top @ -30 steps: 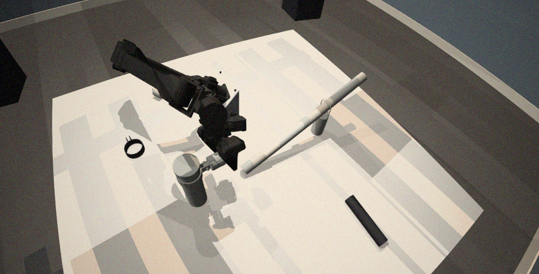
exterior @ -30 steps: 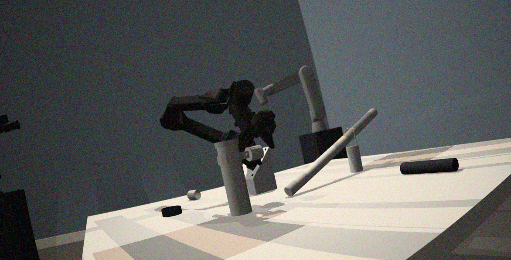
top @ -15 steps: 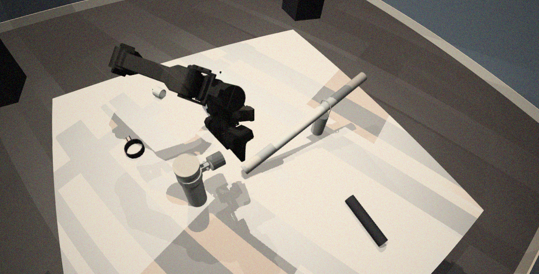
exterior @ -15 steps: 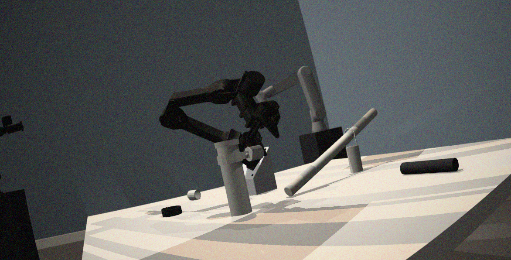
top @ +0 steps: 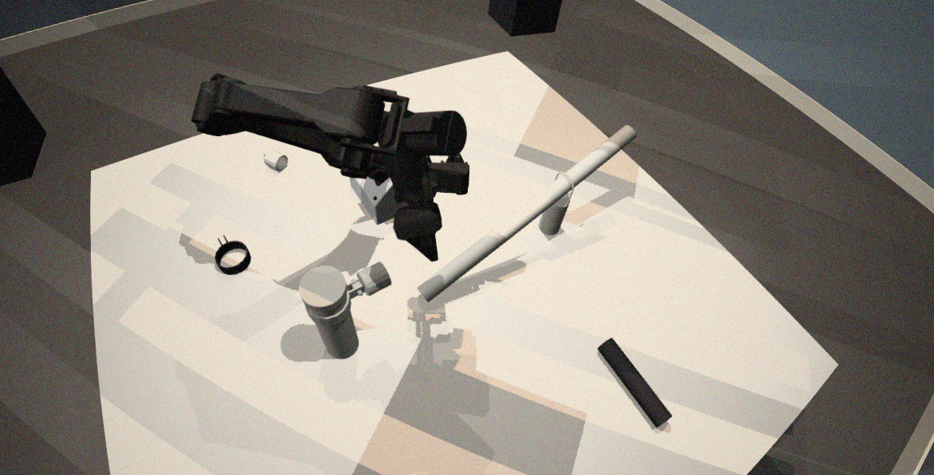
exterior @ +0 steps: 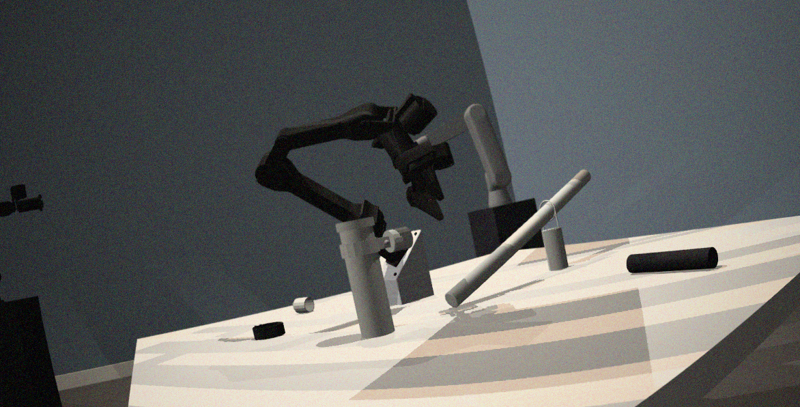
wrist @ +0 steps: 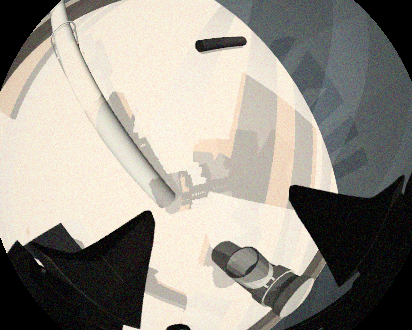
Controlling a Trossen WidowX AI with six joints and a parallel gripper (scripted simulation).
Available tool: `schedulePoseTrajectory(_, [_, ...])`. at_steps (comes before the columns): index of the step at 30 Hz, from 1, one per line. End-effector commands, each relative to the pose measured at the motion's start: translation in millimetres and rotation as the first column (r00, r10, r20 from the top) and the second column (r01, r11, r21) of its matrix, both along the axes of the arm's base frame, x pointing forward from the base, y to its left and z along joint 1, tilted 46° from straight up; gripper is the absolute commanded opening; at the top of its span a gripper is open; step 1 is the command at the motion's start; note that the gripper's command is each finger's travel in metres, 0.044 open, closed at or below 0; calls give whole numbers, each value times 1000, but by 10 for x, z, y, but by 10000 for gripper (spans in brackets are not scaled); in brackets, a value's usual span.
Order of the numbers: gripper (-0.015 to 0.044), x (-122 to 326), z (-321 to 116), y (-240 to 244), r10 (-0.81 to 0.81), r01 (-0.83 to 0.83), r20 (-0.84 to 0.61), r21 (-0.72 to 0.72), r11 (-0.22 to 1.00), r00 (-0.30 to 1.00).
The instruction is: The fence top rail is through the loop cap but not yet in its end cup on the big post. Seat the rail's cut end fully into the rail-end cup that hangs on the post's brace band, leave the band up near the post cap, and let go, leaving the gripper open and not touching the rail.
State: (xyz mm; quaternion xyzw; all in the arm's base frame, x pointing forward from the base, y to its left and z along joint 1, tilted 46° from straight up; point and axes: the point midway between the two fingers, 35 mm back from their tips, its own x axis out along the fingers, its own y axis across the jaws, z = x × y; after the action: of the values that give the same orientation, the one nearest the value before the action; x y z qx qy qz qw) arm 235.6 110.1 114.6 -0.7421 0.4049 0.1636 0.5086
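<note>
Wrist: open gripper [top: 428, 254] [exterior: 437, 207] [wrist: 224, 207], cup [top: 374, 279] [exterior: 398, 240] [wrist: 243, 262] empty

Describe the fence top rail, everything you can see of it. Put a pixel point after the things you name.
The fence top rail [top: 526, 217] [exterior: 517, 237] [wrist: 117, 141] is a long, straight, round bar, pale grey and apparently metal. It slants, passing through the loop cap's wire loop [top: 570, 182] [exterior: 556, 214] [wrist: 53, 46] on the short post [top: 554, 217] [exterior: 555, 249]. Its low cut end sits outside the rail-end cup [top: 375, 278] [exterior: 398, 240] [wrist: 243, 262]; its far end rises past the loop. The tool [exterior: 439, 207] [wrist: 224, 207] isn't gripping it.
</note>
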Motion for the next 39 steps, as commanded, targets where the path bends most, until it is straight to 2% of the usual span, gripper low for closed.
schedulePoseTrajectory(1, [440,-217,-36,534,-383,303,164,370,878,909])
schedulePoseTrajectory(14, [440,-440,-64,860,-667,406,211,651,641,715])
schedulePoseTrajectory(33, [440,-437,-74,861,-682,413,208,662,626,701])
schedulePoseTrajectory(36, [440,-396,-168,840,-778,458,177,721,519,603])
schedulePoseTrajectory(39, [440,-328,-335,798,-909,493,111,810,316,401])
